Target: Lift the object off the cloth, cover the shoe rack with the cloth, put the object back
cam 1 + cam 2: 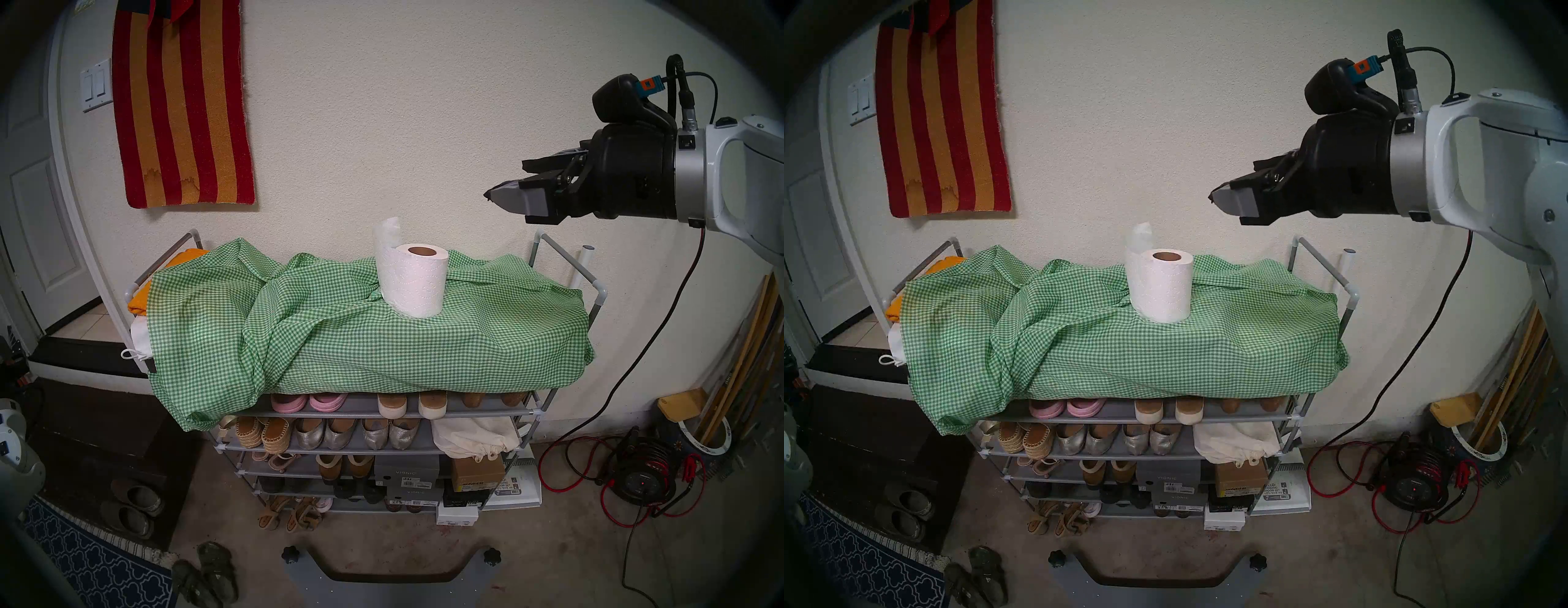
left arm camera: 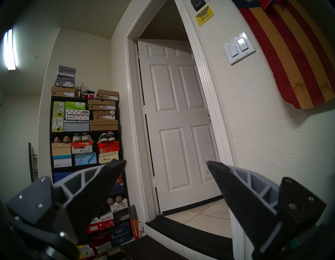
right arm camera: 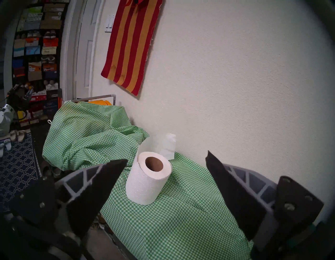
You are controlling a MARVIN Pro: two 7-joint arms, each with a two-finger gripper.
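The white paper roll (image 1: pixel 413 282) stands upright on the green-and-white checked cloth (image 1: pixel 360 344), its brown core facing up and a loose sheet sticking up behind it. The cloth lies rumpled over the top of the shoe rack (image 1: pixel 382 412), bunched left of the roll and hanging down at the front left. My right gripper (image 1: pixel 507 180) hovers open and empty, up and to the right of the roll. The right wrist view shows the roll (image 3: pixel 145 185) between and beyond its spread fingers (image 3: pixel 101 185). My left gripper (image 2: pixel 166 162) is open and empty, facing a white door.
Shoes, boxes and a white bag (image 1: pixel 471 437) fill the rack's lower tiers. A folded orange cloth (image 1: pixel 140 299) pokes out at the top left. A striped rug (image 1: pixel 182 106) hangs on the wall. A cable reel (image 1: pixel 640 475) with red cords lies on the floor at right.
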